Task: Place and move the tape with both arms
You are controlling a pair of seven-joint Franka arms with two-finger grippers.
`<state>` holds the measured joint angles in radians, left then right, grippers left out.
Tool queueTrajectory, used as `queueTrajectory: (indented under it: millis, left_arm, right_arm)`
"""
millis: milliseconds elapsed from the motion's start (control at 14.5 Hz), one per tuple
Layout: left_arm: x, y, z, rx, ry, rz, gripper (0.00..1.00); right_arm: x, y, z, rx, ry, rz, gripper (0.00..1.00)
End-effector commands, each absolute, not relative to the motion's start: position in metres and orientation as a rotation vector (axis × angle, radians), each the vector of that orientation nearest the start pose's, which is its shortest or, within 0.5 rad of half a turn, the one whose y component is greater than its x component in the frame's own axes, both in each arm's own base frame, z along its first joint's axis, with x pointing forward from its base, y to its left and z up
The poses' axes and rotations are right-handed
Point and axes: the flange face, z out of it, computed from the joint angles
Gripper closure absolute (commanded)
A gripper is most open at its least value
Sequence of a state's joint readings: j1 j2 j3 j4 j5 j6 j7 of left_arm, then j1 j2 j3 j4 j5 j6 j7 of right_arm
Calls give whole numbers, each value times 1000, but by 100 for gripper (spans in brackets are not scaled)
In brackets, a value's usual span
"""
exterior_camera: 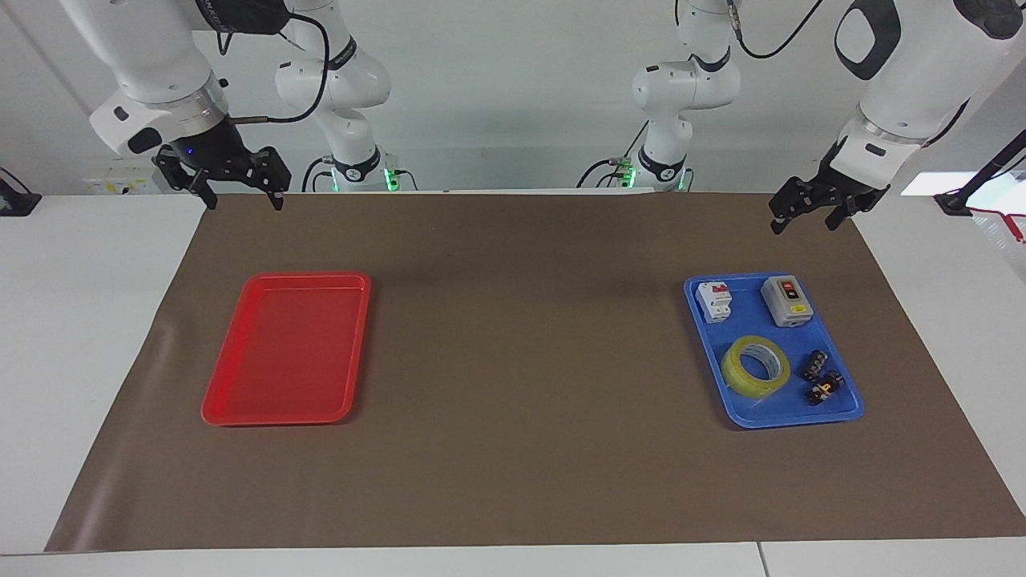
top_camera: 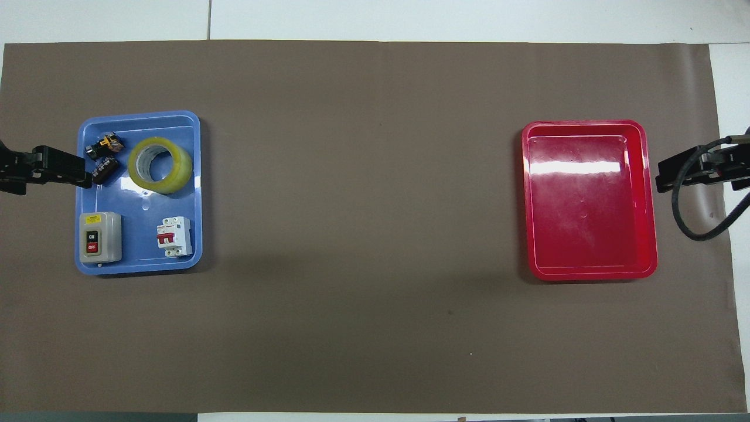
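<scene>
The tape (exterior_camera: 755,366) lay flat in the blue tray (exterior_camera: 843,410) toward the left arm's end of the table, ungrasped. The left claw (exterior_camera: 802,215) and the right claw (exterior_camera: 240,192) hung open above the mat, presumably ready; the red tray (exterior_camera: 240,413) stood empty.

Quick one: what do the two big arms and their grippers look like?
Both arms are bulky, white and jointed, with rounded shells. The left arm has black oval patches and a black cable. The right arm ends in a silvery ring and also carries a black cable. The left gripper and right gripper are black and two-fingered, built of open linkages.
</scene>
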<state>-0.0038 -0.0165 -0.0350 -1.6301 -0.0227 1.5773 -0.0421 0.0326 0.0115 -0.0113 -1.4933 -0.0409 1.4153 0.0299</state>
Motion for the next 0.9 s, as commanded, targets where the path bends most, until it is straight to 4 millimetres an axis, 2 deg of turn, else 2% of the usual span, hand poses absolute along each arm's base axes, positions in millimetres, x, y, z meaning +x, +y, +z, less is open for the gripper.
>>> queueTrajectory:
  millis: [0,484,622,829]
  left_arm:
    - [540,-22,607,-3177,10,48,0]
    - [541,-22,607,-3177,-9,44,0]
    - [548,-19,608,-3179,-16,-22,0]
    - [561,-18,596,-3180,-4,-54,0]
  right_arm:
    - [543,3,643,-3184,29,123,0]
    - [543,3,643,-3184,29,123,0]
    - [543,2,643,-3184,32,123,0]
    - [543,3,643,-3184,29,123,0]
